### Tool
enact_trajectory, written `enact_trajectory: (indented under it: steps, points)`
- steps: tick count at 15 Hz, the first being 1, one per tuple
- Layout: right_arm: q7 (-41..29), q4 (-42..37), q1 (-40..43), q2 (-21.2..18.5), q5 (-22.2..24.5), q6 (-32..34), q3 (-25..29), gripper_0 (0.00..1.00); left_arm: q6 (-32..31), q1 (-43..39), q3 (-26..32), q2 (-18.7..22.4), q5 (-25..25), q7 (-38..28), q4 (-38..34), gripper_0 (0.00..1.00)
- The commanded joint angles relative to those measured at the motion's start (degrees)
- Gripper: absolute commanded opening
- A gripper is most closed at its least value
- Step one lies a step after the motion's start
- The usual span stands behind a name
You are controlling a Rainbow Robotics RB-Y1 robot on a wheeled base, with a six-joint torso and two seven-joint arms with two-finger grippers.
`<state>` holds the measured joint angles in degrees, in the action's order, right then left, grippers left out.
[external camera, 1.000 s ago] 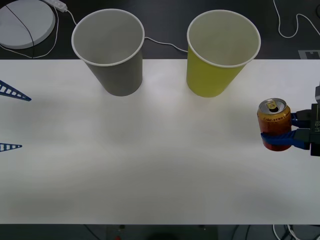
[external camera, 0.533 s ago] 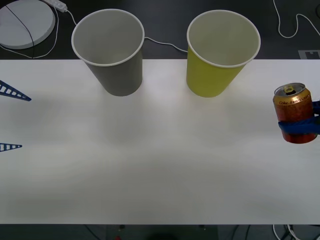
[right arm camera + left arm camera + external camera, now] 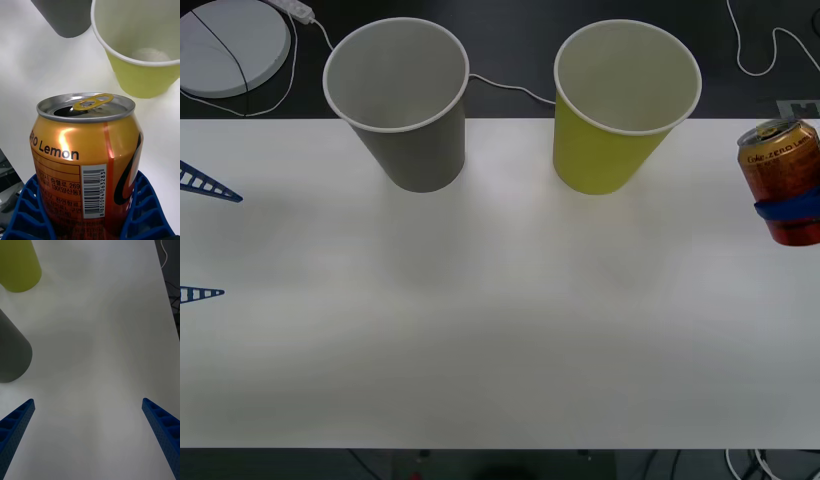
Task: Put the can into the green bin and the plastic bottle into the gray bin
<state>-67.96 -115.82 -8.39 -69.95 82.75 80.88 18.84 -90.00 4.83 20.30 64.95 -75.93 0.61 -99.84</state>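
Left gripper (image 3: 195, 237): I see its two blue ribbed fingers poking in at the table's left edge, spread wide apart and holding nothing; in the left wrist view (image 3: 90, 435) they sit at the two corners over bare tabletop.
White table (image 3: 500, 330): a plain white top carrying both bins along its far edge.
Gray bin (image 3: 402, 100): a large gray paper-cup-shaped bin with a white rim, upright, far left of centre.
Green bin (image 3: 620, 105): a large yellow-green paper-cup-shaped bin with a white rim, upright, right of the gray one and apart from it; I see its pale inside in the right wrist view (image 3: 138, 48).
Can (image 3: 782, 180): a small red-orange drink can with a silver top, tilted with its top leaning left, at the right edge, right of the green bin.
Right gripper (image 3: 90, 210): reaching in from the right, its blue fingers (image 3: 28, 210) clamped on the can's lower body (image 3: 86, 157).
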Motion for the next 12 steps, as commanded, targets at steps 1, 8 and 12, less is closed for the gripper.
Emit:
enact_trajectory:
  steps: [1, 8, 12]
  points:
    - [-2.4, 1.3, -6.5, -2.5, 1.1, 0.2, -4.8, 0.00, 0.0, 0.0, 0.0, 0.0, 0.0, 0.0, 0.0, 1.00]
    - [-2.6, 15.5, -35.5, -4.5, 3.6, 0.4, -29.6, 0.00, 0.0, 0.0, 0.0, 0.0, 0.0, 0.0, 0.0, 1.00]
    - [-2.4, 26.6, -51.1, -0.2, 4.6, 0.4, -43.4, 0.00, 0.0, 0.0, 0.0, 0.0, 0.0, 0.0, 0.0, 1.00]
